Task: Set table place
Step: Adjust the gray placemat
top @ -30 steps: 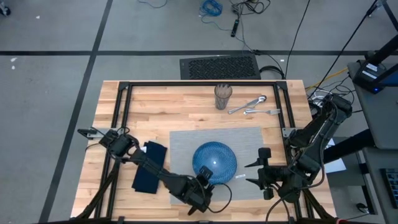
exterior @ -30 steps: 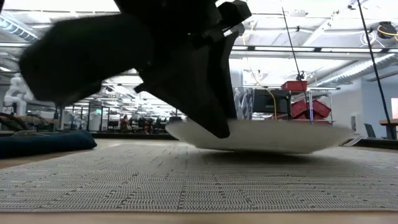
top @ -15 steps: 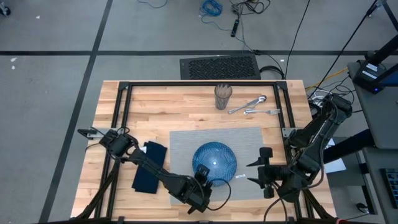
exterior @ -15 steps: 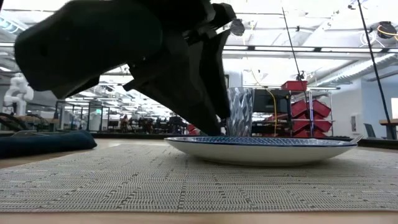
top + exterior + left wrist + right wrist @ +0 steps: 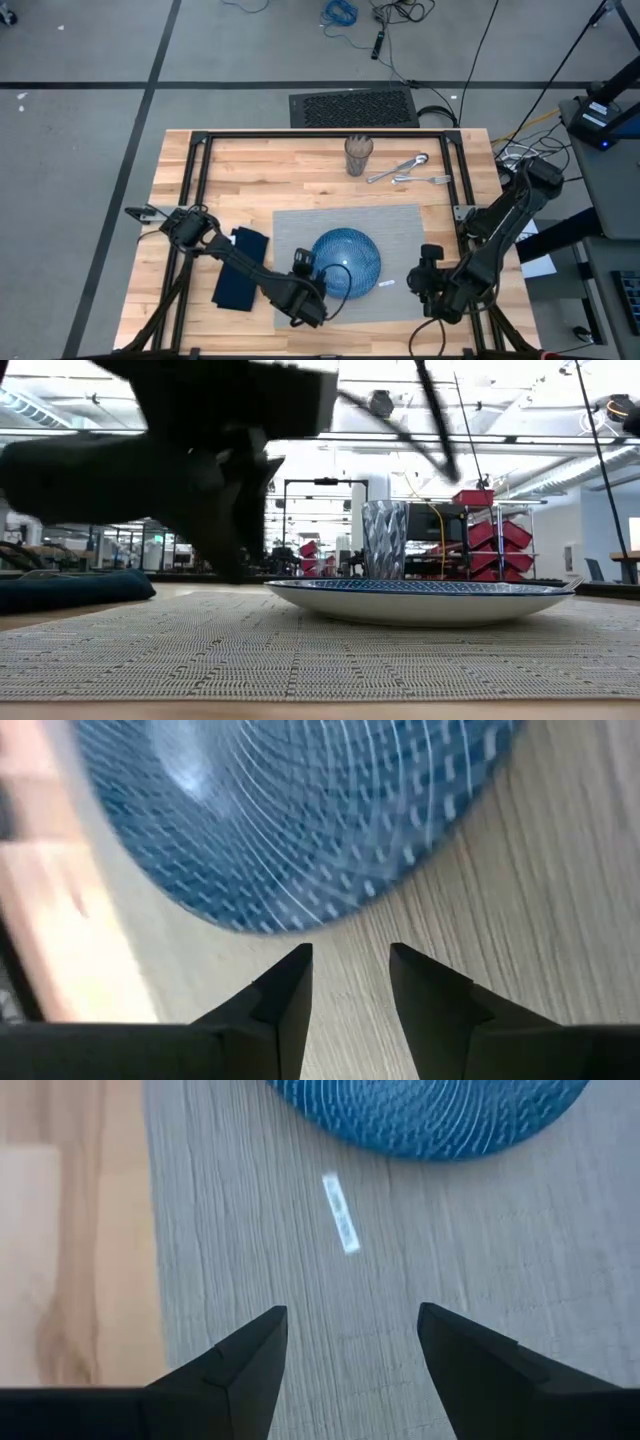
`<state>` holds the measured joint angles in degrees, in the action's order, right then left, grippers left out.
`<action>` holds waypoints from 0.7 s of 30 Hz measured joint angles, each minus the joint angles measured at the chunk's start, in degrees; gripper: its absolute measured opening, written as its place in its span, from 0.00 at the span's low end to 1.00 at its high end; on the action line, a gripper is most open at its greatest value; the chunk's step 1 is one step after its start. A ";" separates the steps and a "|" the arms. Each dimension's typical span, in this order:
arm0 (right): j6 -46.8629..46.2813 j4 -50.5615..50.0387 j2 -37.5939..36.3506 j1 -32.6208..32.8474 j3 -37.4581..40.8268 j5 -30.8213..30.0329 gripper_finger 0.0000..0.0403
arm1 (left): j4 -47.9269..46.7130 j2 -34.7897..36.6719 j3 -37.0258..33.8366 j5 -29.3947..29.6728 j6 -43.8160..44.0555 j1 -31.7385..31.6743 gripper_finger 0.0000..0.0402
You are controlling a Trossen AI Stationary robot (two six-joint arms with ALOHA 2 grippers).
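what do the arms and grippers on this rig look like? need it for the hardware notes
Both arms, left arm and right arm, are dark, near-black, with chunky jointed links and black cables looped alongside. The left gripper and the right gripper each have two matte black fingers tapering to angular, wedge-like tips. No markings or labels are visible on them.

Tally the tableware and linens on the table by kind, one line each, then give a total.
Placemat: 1
Plate: 1
Napkin: 1
Glass: 1
Cutlery: a cluster beside the glass; the number of pieces cannot be told
Total: 4 items, plus the cutlery
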<state>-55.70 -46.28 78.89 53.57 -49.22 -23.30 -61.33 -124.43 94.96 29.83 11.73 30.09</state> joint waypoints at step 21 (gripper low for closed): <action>0.43 4.72 1.75 -0.01 1.58 0.75 0.53 | 3.28 0.32 -8.91 -5.43 1.34 -5.97 0.30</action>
<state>-55.27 -41.56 80.64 53.56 -47.64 -22.55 -58.05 -124.11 86.05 24.40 13.07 24.12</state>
